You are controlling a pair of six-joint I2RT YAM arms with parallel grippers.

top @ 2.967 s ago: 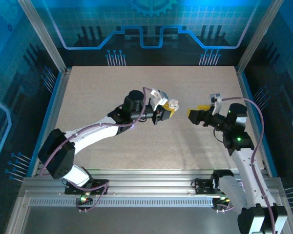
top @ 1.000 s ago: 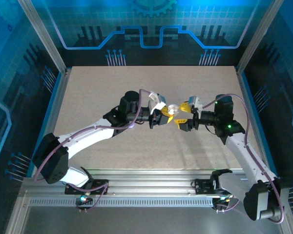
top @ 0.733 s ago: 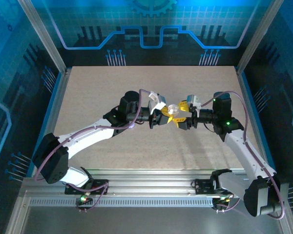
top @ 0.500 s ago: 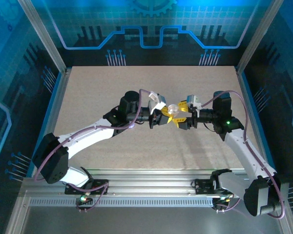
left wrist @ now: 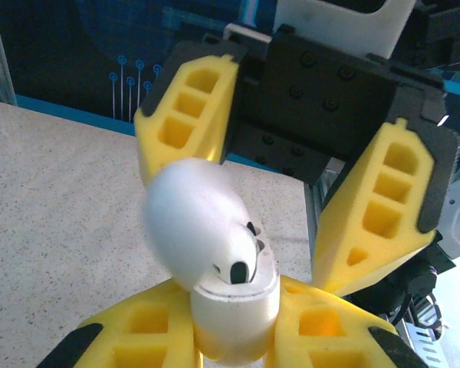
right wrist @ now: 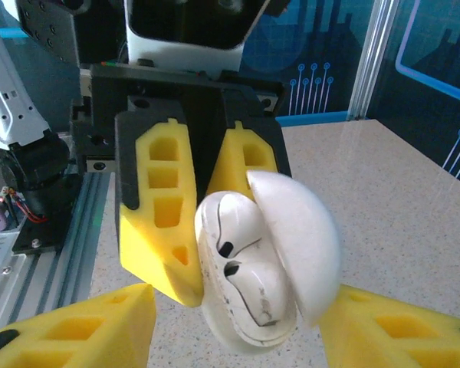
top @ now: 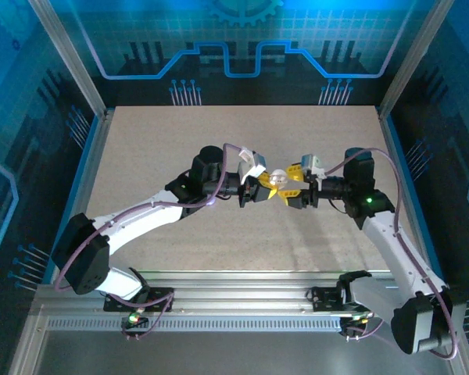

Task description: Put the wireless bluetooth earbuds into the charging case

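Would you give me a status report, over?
Left gripper shut on charging case, lid open. Right gripper open, straddling it. Earbuds seated inside.

No legible text, label, brand name or number appears on any surface.

The back wall panel [top: 234, 47] carries a printed graphic only: part of a gear outline [top: 246, 9] at the top centre, with blue circuit-style lines [top: 180, 58] below it. Neither includes characters. The same line pattern, ending in small dots, shows on the panels in the left wrist view [left wrist: 130, 77] and in the right wrist view [right wrist: 310, 84].

The white charging case [right wrist: 291, 230] shows no logo or lettering on its visible shell. The speckled bench [top: 164, 156] is unmarked.
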